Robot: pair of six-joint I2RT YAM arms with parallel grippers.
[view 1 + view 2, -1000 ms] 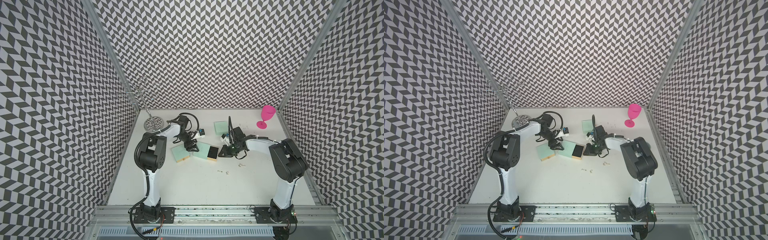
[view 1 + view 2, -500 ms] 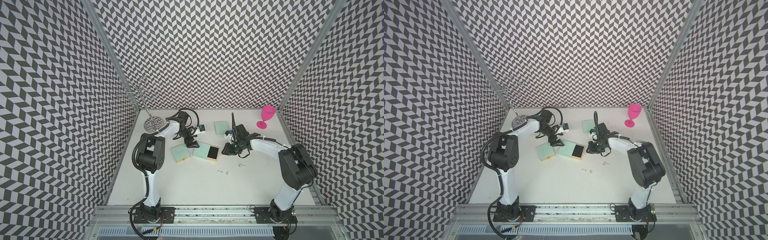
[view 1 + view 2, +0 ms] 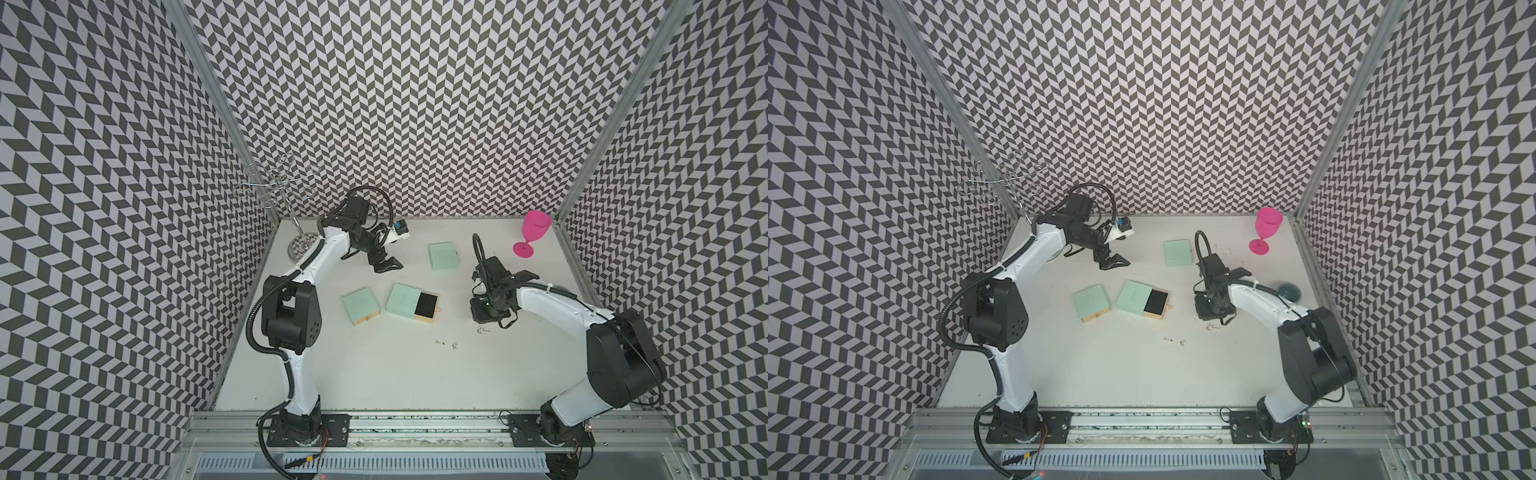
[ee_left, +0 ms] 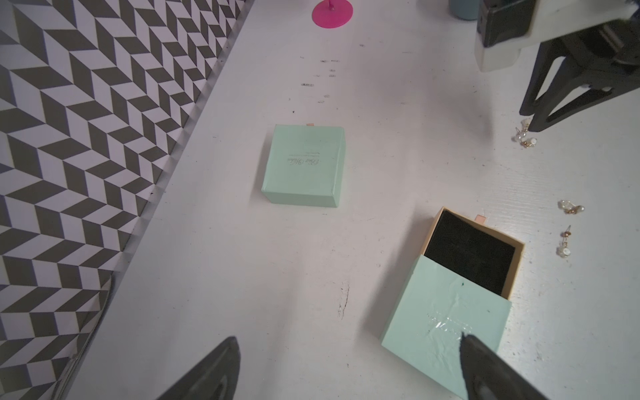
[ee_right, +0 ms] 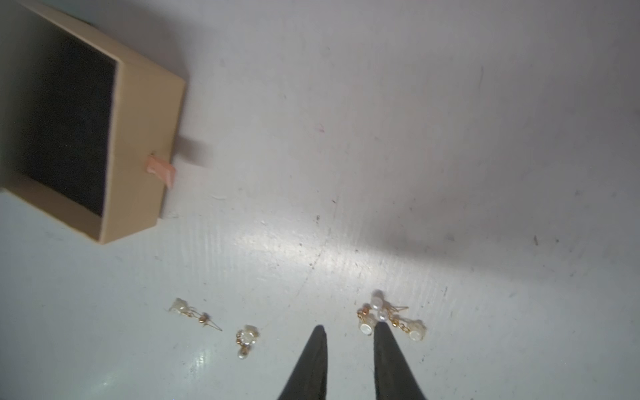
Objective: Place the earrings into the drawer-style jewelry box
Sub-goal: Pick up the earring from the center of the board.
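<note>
The drawer-style jewelry box (image 3: 402,298) (image 3: 1132,294) lies mid-table, its tan drawer (image 3: 427,307) (image 4: 471,252) (image 5: 135,138) slid out and showing black foam. The earrings lie loose on the table as pearl-and-gold pieces: one cluster (image 3: 484,331) (image 3: 1213,327) (image 5: 388,317) and two single pieces (image 3: 439,342) (image 5: 195,313) (image 5: 246,337). My right gripper (image 5: 349,327) (image 4: 530,121) points down at the cluster. It is narrowly open with nothing between its fingers, and one tip touches the cluster's edge. My left gripper (image 3: 386,266) (image 3: 1115,262) (image 4: 348,339) hangs wide open and empty behind the box.
Two closed mint boxes (image 3: 360,305) (image 3: 443,255) lie nearby. A pink goblet (image 3: 534,232) stands at the back right and a wire stand (image 3: 286,195) at the back left. A small dark dish (image 3: 1288,291) sits behind my right arm.
My left gripper has opened wide and drawn back from the box. My right gripper has moved away from the drawer to the earring cluster, its jaws parting slightly.
</note>
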